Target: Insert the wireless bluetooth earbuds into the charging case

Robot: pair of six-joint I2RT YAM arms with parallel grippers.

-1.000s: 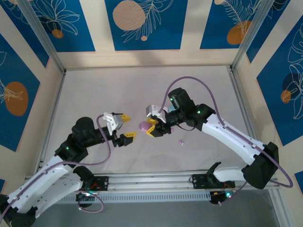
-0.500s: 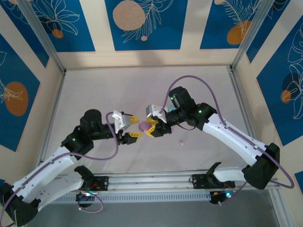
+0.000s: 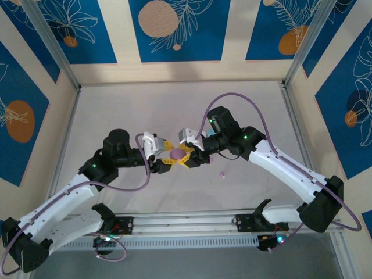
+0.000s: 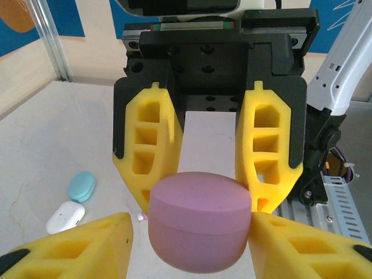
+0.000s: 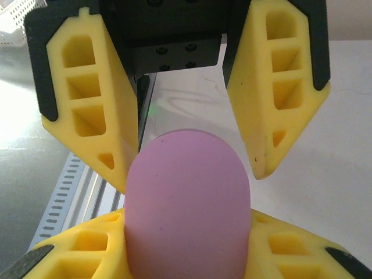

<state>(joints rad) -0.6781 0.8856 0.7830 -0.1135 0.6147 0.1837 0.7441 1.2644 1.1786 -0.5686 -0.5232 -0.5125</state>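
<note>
**Item 1. Pink charging case** (image 3: 175, 154): lid seam closed, held off the table. It is clamped between the fingers of the right pincer (image 3: 185, 157).

**Item 2. Left pincer** (image 3: 168, 156): a second ago it hung well to the left of the case with its fingers wider. It has since come in nose to nose with the right pincer. Its jaws are apart and straddle the case's free end, with a gap on one side, so nothing is gripped.

**Item 3. Pink earbud** (image 3: 221, 174): on the table behind the right pincer, untouched.

**Item 4. Teal charging case** (image 4: 81, 186) and **white charging case** (image 4: 65, 216): on the table, well clear of both pincers.

**Note:** this looks like a handover being set up from the right pincer to the left. No bud is seated yet.
</note>
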